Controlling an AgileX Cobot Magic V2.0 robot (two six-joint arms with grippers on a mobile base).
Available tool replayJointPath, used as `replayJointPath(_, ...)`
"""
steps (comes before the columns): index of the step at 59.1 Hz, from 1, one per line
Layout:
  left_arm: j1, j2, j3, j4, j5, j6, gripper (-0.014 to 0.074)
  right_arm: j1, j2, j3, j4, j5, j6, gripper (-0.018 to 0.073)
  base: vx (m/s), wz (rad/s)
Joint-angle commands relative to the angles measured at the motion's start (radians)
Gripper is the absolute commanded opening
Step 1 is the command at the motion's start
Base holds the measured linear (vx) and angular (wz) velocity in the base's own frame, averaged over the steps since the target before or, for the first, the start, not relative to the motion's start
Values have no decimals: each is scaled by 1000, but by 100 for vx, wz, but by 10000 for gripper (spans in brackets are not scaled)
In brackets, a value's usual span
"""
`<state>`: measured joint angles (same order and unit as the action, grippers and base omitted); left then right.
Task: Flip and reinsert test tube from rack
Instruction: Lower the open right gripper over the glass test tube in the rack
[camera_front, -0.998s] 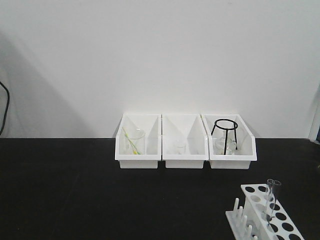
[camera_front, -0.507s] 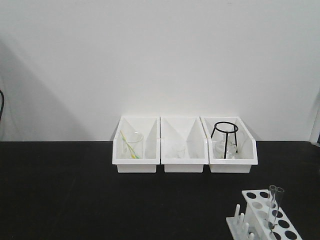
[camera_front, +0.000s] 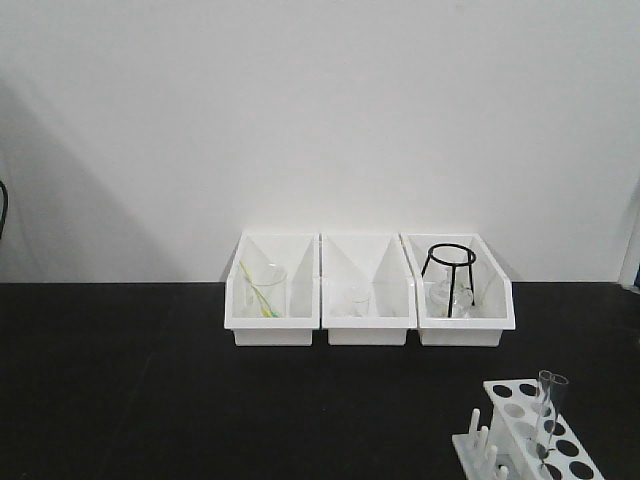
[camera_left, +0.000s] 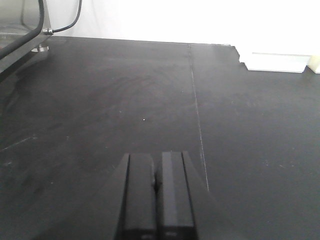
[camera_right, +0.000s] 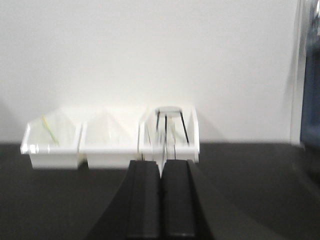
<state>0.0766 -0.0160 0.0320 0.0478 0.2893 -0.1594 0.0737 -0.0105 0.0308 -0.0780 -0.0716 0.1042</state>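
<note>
A slim clear test tube (camera_front: 548, 410) stands upright in the small white rack (camera_front: 528, 440) at the bottom right of the front view, rim up and taller than the rack. Neither arm shows in that view. In the left wrist view my left gripper (camera_left: 157, 159) is shut with nothing between its fingers, low over bare black tabletop. The right wrist view has my right gripper (camera_right: 161, 164) shut and empty too, facing the bins from a distance. Tube and rack are out of both wrist views.
Three white storage bins (camera_front: 369, 290) stand in a row at the back against the wall: left one holds a beaker (camera_front: 266, 290), middle a small glass (camera_front: 358, 300), right a black wire tripod (camera_front: 449, 272). A cable and metal frame (camera_left: 35, 30) sit at the table's far left.
The front view shifted: bins and rack sit slightly lower and leftward than about two seconds ago. Since half a second ago it has barely moved. The tube stays in the rack.
</note>
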Motion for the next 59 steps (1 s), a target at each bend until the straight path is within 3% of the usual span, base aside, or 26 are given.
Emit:
replayJointPath(1,-7,-11,0,-4,-86,0,-6,-4,-2,-39,-12,-94,-3,-8,0,0)
replayJointPath(8,-7,-11,0,-4,-86,0,-6,-4,63,-134,-19,9,-4,-5,0,0)
replayJointPath(31,-7,-11,0,-4,-86,0,-6,-4,448,-310,-6,-46,-3,49,0,0)
replayJointPath(43,-7,-11,0,-4,-86,0,-6,-4,632,-318,-5,-169,-3,161,0,0)
replayJointPath(59,-7,-11,0,-4,-86,0,-6,-4,873,-317,-5,-343,-4,404,0,0)
